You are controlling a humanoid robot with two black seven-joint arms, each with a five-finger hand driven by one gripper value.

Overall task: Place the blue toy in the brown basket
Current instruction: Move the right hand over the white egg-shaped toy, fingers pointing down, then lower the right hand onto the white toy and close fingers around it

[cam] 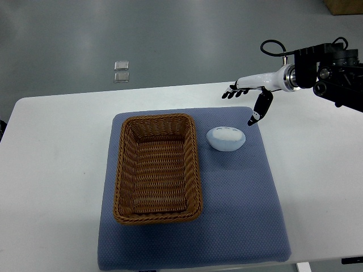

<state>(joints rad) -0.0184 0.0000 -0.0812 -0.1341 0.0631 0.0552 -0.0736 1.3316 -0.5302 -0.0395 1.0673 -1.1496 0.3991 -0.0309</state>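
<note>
Blue toy (226, 139) sat just right of brown basket (158, 168), untouched. Right hand (248, 96) hovered beyond toy, fingers spread, empty. Reach step; needed descending, closing around toy.

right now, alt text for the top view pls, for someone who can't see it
A robot's right hand, fingers spread and empty, hovers beyond a pale blue toy lying on a blue mat. An empty brown basket sits just left of the toy on a white table.

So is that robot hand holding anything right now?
No. The right hand is open and empty, hovering apart from the blue toy, which lies on the mat beside the brown basket.
</note>
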